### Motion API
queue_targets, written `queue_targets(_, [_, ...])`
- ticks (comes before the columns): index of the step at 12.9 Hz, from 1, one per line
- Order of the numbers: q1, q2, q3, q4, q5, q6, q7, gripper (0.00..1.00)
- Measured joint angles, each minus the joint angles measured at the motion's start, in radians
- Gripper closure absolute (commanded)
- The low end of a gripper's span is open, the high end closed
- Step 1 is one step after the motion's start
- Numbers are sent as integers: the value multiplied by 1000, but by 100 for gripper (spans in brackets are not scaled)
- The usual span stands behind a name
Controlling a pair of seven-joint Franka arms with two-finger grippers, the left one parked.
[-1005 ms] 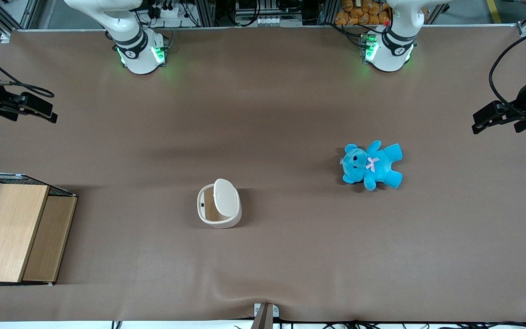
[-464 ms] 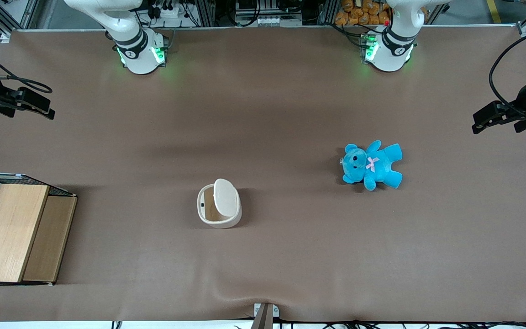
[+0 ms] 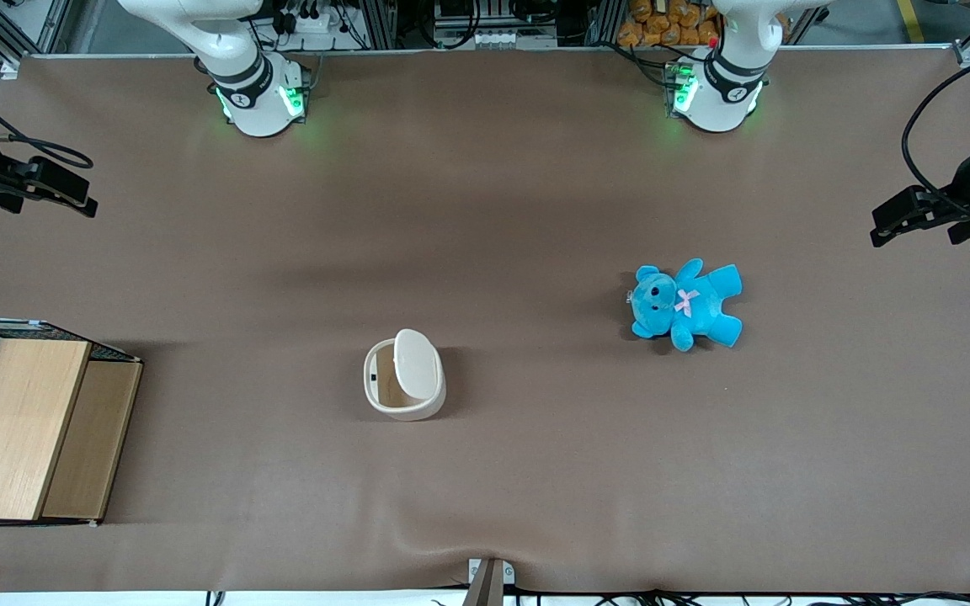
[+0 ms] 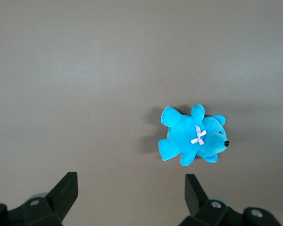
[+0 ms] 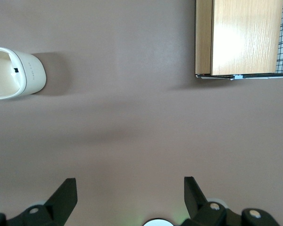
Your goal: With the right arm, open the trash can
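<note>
Trash can [image 3: 403, 376] looks light, rigid plastic – push the swing lid [image 3: 416, 363] near its edge, gently. Gripper [image 5: 130, 195] spread apart, well clear toward the working arm's end.

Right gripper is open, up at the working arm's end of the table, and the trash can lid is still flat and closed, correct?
Not quite. The gripper is open at that end, far from the trash can, but the front view shows the lid tilted up, exposing the tan inside. It is already open.
</note>
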Motion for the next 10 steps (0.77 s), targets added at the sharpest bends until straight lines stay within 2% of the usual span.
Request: queue_targets(10, [-1,-3,-1,-1,-21,34,-14,0])
